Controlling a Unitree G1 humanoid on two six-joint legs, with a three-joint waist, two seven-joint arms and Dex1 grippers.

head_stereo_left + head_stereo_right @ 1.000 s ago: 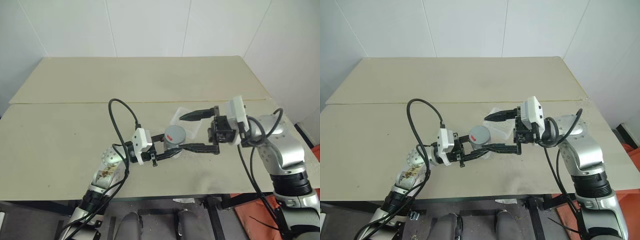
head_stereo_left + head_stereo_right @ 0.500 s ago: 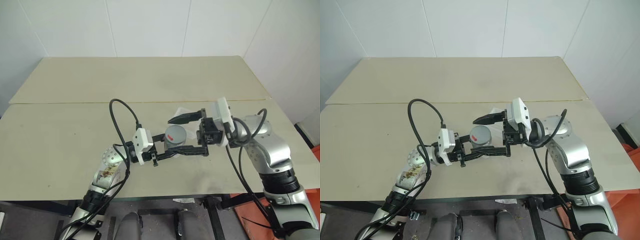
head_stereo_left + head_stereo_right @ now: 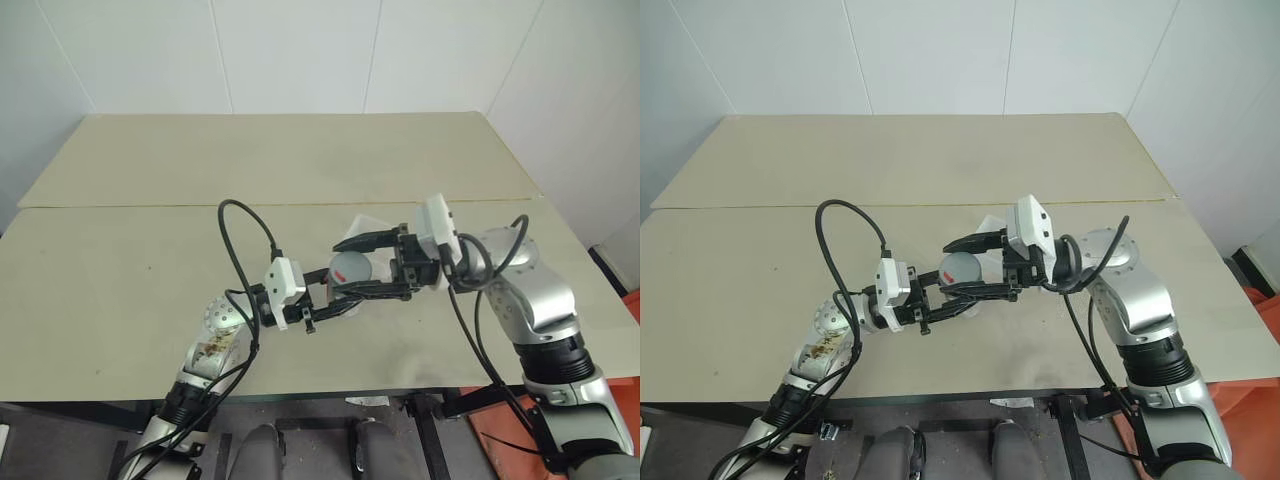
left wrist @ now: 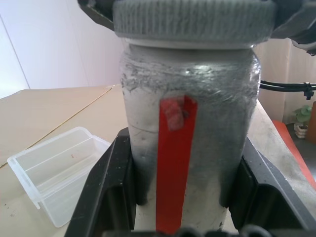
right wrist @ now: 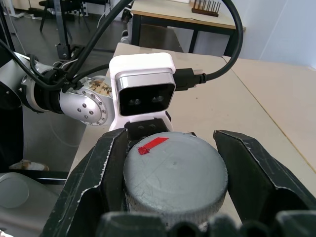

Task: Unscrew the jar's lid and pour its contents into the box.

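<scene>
Your left gripper (image 3: 338, 300) clamps its two black fingers around the body of the small silvery-grey cylindrical jar with a red strip (image 4: 187, 148), holding it upright above the beige table (image 3: 120, 270). Your right gripper (image 3: 352, 266) reaches in from the opposite side, its fingers closed on the round ribbed grey screw lid (image 5: 174, 173), which sits on the jar's top. The shallow clear plastic box (image 4: 54, 168) lies on the table just behind the jar.

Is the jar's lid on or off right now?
On: the lid sits atop the jar, with the right gripper around it.
</scene>
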